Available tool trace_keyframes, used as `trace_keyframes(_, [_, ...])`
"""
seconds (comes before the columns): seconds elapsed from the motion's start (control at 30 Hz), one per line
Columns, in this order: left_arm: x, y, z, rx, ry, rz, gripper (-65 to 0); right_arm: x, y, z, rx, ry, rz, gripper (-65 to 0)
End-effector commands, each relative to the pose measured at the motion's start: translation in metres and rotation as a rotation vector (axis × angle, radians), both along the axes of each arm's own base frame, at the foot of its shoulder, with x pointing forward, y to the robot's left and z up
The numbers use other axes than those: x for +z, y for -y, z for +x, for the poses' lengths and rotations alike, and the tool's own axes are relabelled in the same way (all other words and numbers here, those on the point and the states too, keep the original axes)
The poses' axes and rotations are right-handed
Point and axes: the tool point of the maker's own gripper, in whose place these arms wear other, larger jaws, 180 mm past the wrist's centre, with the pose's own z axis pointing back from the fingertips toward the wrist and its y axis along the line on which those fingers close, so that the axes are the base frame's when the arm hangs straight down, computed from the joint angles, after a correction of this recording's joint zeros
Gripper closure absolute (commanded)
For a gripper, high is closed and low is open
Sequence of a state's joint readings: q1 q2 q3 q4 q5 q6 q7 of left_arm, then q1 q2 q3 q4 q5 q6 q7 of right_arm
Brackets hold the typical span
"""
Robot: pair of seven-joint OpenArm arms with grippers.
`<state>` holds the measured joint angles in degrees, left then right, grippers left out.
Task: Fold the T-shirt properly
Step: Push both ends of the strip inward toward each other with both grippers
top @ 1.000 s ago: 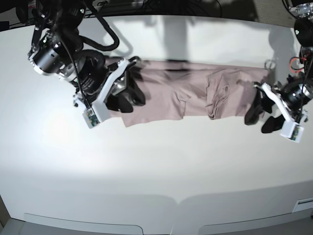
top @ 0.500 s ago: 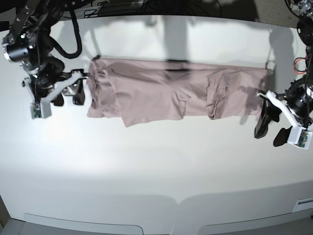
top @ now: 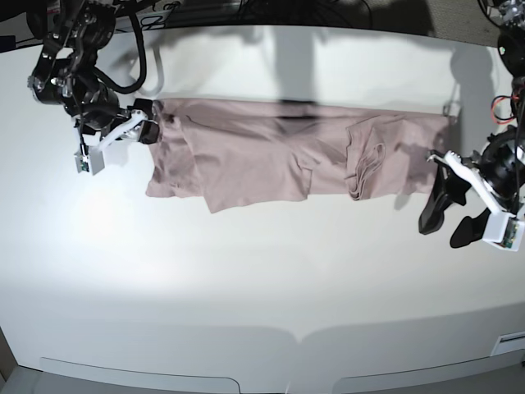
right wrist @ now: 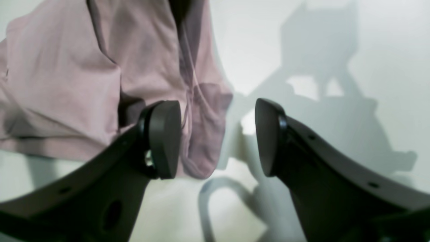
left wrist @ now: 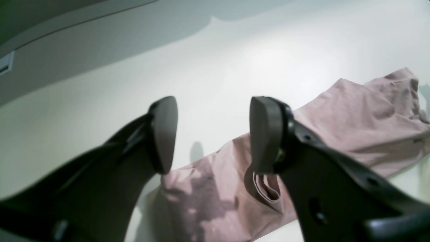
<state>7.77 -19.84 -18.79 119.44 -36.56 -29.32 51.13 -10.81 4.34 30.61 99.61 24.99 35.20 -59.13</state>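
You have no readable writing, brand or label anywhere: the T-shirt (top: 279, 156) shows plain dusty pink in all three views, and any marks near the neck are too small to make out. Nearest you in the base view, the white desk (top: 246, 279) is bare and brightly lit, with a seam along its front edge. Further in, the left gripper (top: 449, 215) hangs just off the shirt's right end, its fingers (left wrist: 164, 134) spread apart with nothing between them; its wrist camera looks past them onto wrinkled pink cloth and a small rolled fold. The shirt lies as a long, creased band across the far half of the desk, a loose flap hanging toward you left of centre. At its left end, the right gripper (top: 146, 130) sits beside the cloth edge, its fingers (right wrist: 164, 137) also apart and holding nothing. Dark cables and arm shadows crowd the far edge.
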Motion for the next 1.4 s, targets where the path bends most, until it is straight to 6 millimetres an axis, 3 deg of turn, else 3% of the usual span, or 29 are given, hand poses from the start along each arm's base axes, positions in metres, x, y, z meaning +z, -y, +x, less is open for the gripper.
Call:
trace_keyframes(0.0, [0.016, 0.002, 0.003, -0.012, 0.056, -0.009, -33.5, 0.010, 0.007, 0.009, 0.003, 0.047, -0.032, -35.2])
trace_keyframes(0.23, [0.016, 0.002, 0.003, -0.012, 0.055, -0.009, -33.5, 0.008, 0.009, 0.010, -0.004, 0.053, -0.026, -35.2])
trace_keyframes(0.43, [0.016, 0.002, 0.003, -0.012, 0.055, -0.009, -33.5, -0.026, 0.001, -0.004, -0.030, -0.043, 0.086, -35.2])
trace_keyframes(0.57, [0.016, 0.002, 0.003, -0.012, 0.055, -0.009, -33.5, -0.038, -0.011, 0.000, -0.021, -0.074, 0.178, -35.2])
trace_keyframes(0.8, [0.015, 0.002, 0.003, -0.012, 0.052, -0.007, -33.5, -0.020, -0.051, 0.007, 0.074, -0.049, 0.398, -35.2])
trace_keyframes(1.07, [0.013, 0.001, 0.002, -0.012, 0.040, -0.002, -33.5, -0.016, -0.054, 0.009, 0.074, -0.035, 0.424, -35.1])
trace_keyframes(1.17, [0.004, 0.000, -0.002, -0.012, -0.007, 0.020, -33.5, -0.006, -0.060, 0.015, 0.073, 0.008, 0.485, -26.1])
trace_keyframes(1.3, [-0.014, -0.002, -0.013, -0.015, -0.091, 0.042, -33.5, 0.003, -0.064, 0.019, 0.072, 0.041, 0.533, -2.3])
trace_keyframes(1.37, [-0.027, 0.002, -0.024, -0.034, -0.159, 0.023, -33.5, 0.003, -0.064, 0.019, 0.071, 0.044, 0.534, 0.0])
